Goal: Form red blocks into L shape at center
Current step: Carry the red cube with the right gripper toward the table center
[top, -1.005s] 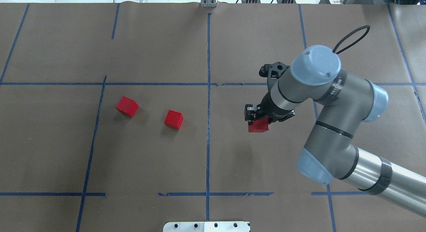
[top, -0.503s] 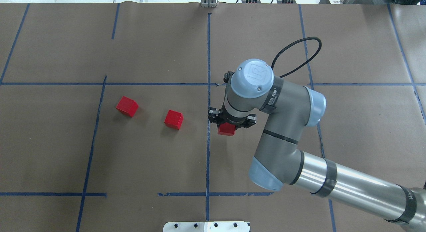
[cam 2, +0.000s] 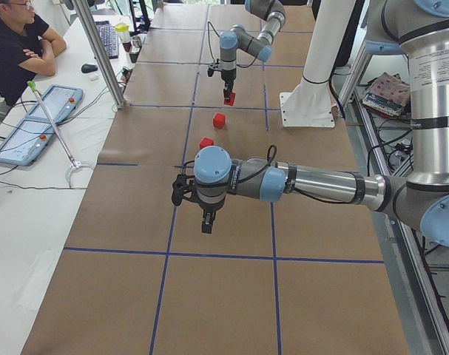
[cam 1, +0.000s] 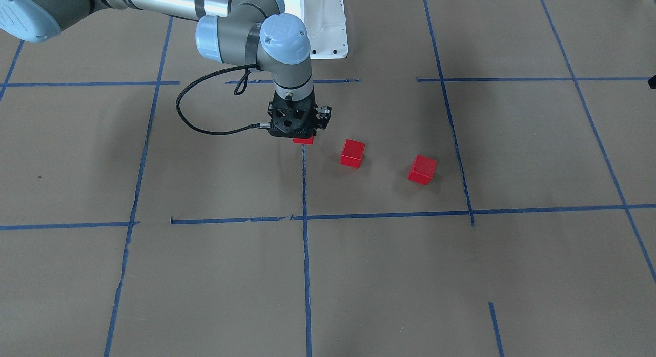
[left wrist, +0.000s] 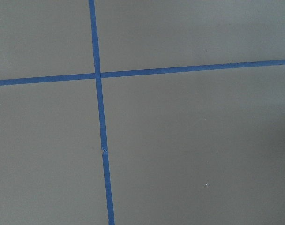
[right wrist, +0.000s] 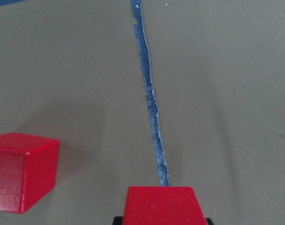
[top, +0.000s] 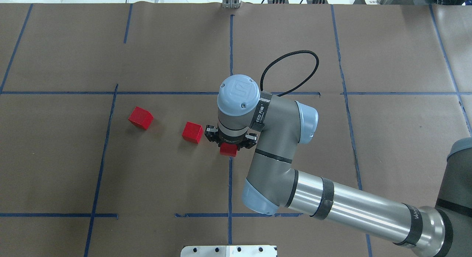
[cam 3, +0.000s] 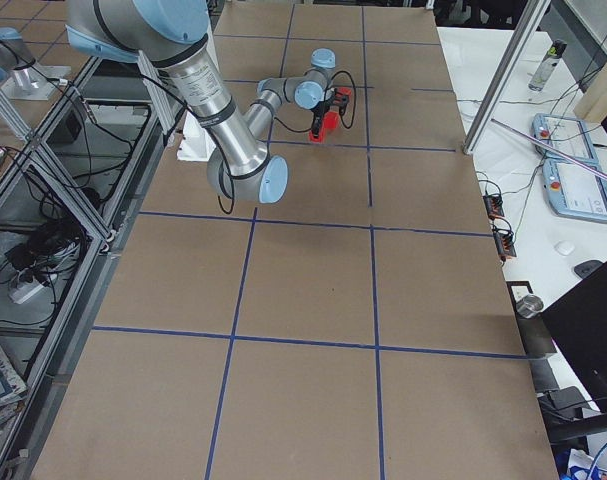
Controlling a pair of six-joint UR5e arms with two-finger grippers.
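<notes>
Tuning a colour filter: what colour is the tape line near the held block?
The tape is blue, clearest in the right wrist view.

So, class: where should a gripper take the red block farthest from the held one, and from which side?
Pinch the farthest red block across two opposite side faces from straight above: it lies flat, apart from its neighbour, skewed to the tape.

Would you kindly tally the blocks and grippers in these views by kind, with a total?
Red blocks: 3 (held red block, two loose)
Grippers: 2 (right gripper, left gripper)
Total: 5
</notes>
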